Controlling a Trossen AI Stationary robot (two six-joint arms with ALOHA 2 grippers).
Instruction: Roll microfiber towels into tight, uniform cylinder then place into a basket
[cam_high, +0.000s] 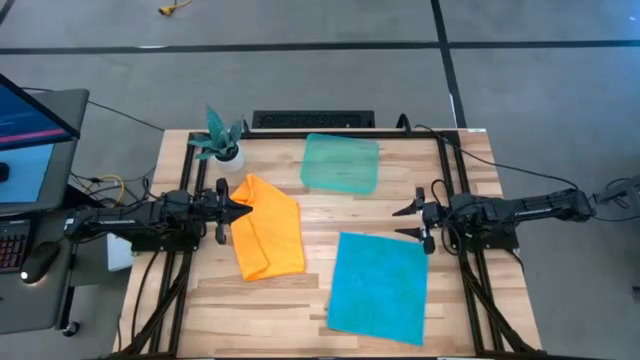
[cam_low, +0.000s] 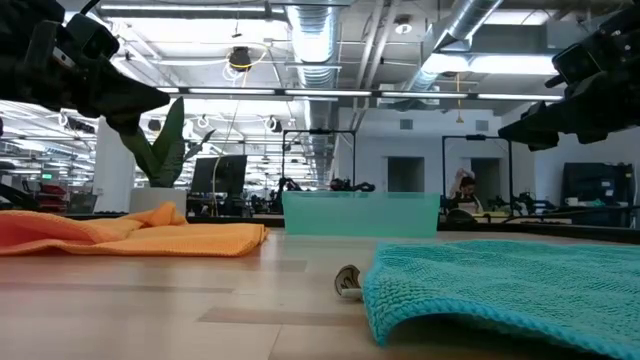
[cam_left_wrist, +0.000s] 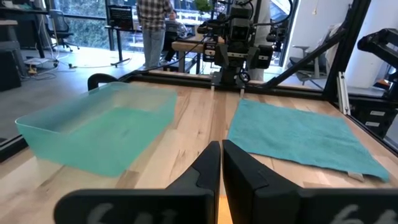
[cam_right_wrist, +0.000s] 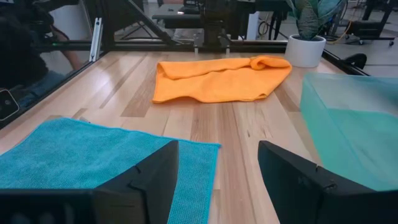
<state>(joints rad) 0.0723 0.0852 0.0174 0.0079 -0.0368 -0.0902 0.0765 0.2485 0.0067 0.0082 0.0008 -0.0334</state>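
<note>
Bright orange microfiber towel (cam_high: 266, 229): loosely folded, rumpled, on wooden table (cam_high: 310, 290) left of centre. Turquoise-blue microfiber towel (cam_high: 380, 285): spread flat, right of centre, well apart from orange one. Translucent teal-green plastic tray (cam_high: 341, 162): at table's far edge, holding nothing. Small white pot with teal plant (cam_high: 222, 140): far left corner. Left gripper (cam_high: 240, 210): clenched, empty, at orange towel's left edge. Right gripper (cam_high: 406, 221): partly open, just above blue towel's far right corner.
</note>
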